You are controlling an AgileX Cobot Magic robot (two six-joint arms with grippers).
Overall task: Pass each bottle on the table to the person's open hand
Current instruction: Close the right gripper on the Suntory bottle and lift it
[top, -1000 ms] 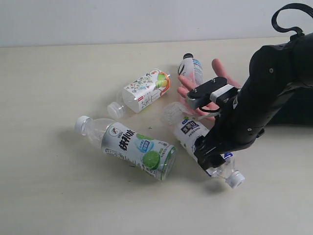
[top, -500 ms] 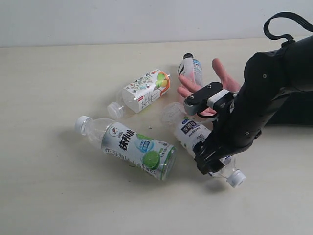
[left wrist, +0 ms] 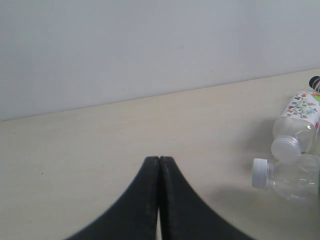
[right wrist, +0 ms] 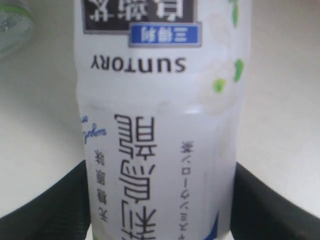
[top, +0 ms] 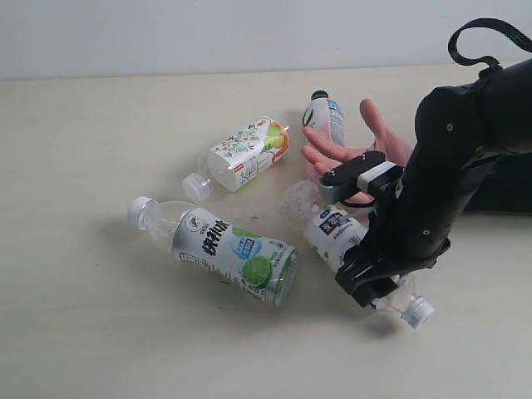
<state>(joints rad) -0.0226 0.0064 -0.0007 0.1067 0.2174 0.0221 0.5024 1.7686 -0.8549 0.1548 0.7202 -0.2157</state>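
Right end effector (top: 378,287) was seen clamped on white-blue bottle (top: 337,231), right of centre, just near of person's open hand (top: 366,145); not yet delivered. Green-lime bottle (top: 224,248), floral bottle (top: 245,152), black-capped bottle (top: 322,116) were seen on worktop (top: 100,125). None judged handed over. Left end effector (left wrist: 159,200) was pressed together, empty.

A wide, flat, cream-beige matte bench (top: 75,332) fills most of the scene, its surface marked by a few tiny dark specks. Behind its far edge rises a plain, pale grey-white wall (top: 208,33), smooth and bare. The light is soft and even, leaving only faint, blurred shadows on the bench.
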